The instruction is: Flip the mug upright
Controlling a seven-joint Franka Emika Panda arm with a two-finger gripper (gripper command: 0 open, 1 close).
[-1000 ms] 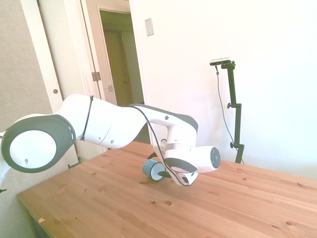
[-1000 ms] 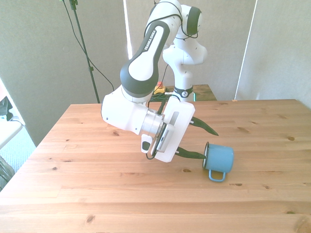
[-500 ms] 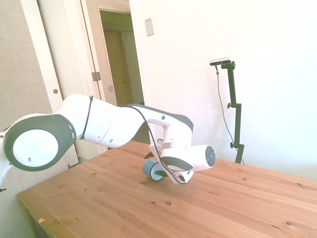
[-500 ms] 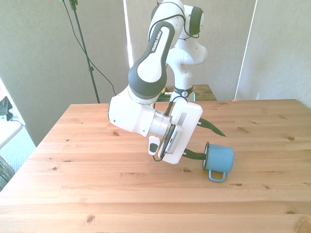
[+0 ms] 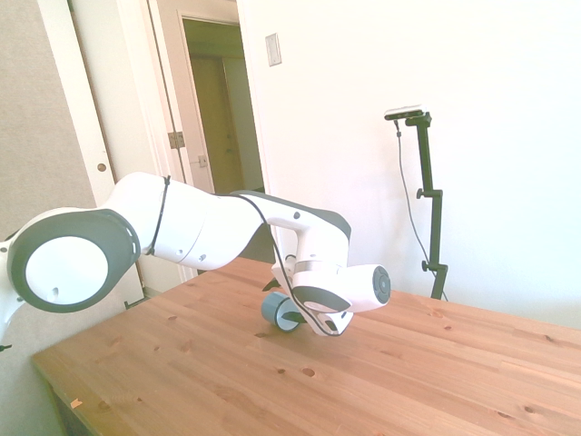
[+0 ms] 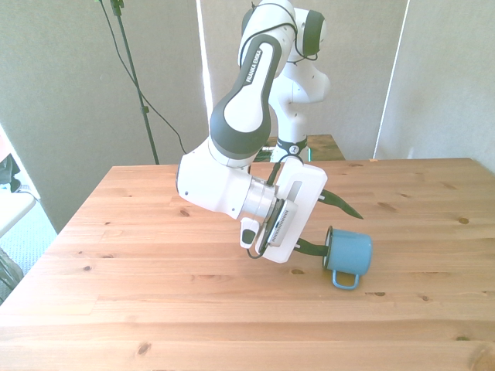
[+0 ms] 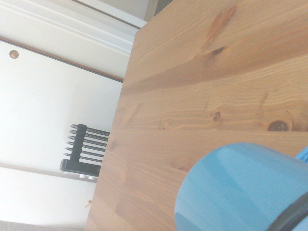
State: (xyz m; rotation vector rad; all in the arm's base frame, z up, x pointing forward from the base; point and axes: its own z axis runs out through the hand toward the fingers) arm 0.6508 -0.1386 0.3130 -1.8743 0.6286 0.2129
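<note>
The blue mug (image 6: 352,253) lies on its side on the wooden table (image 6: 155,294), its dark-rimmed mouth turned to the front view's left and its loop handle (image 6: 345,279) pointing at the camera. My gripper (image 6: 343,231) is open right at the mouth. One dark finger (image 6: 312,247) reaches the rim low down, and the other (image 6: 340,205) runs past the mug's far side, higher up. Whether either one touches the mug is unclear. From the side, the mug (image 5: 279,312) peeks out behind the white hand. Up close, the wrist view shows the mug's blue wall (image 7: 240,187) at the lower right.
The table's edge (image 5: 54,381) runs close to the arm's elbow in the side view. An open doorway (image 5: 218,109) stands beyond the table. A black ribbed object (image 7: 84,154) sits off the table in the wrist view.
The hand has shifted a little toward the mug, to the front view's right, and sunk slightly. The mug has not moved.
</note>
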